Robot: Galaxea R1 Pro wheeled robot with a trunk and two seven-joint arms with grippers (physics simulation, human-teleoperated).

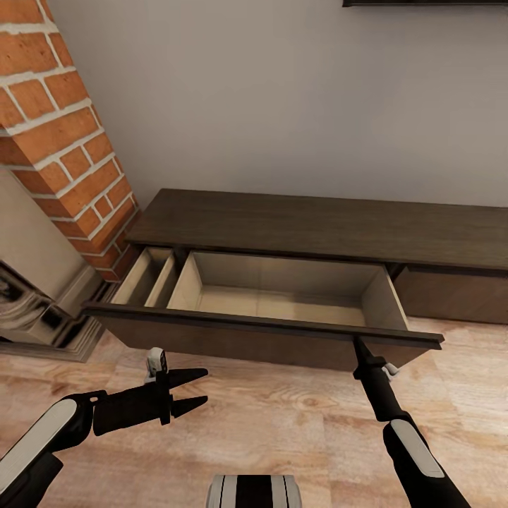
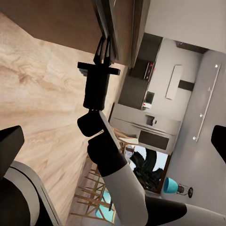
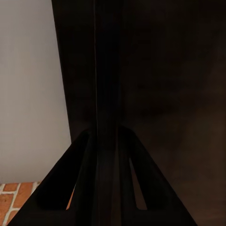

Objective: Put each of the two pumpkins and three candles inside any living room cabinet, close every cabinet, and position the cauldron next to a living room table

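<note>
Left of the cabinet (image 1: 317,227) we see a brick column (image 1: 63,134). Our left gripper (image 1: 199,389) hovers just below the pulled-out drawer (image 1: 261,331), jaws parted, holding nothing. Our right gripper (image 1: 361,347) has its jaws pinched on the drawer front's top edge, near its right end.

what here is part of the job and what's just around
Job:
cabinet, its drawer pulled open, nothing inside
right gripper, shut on the drawer front's top edge
left gripper, open, holding nothing

Just around:
brick pillar
wall
wooden floor
</note>
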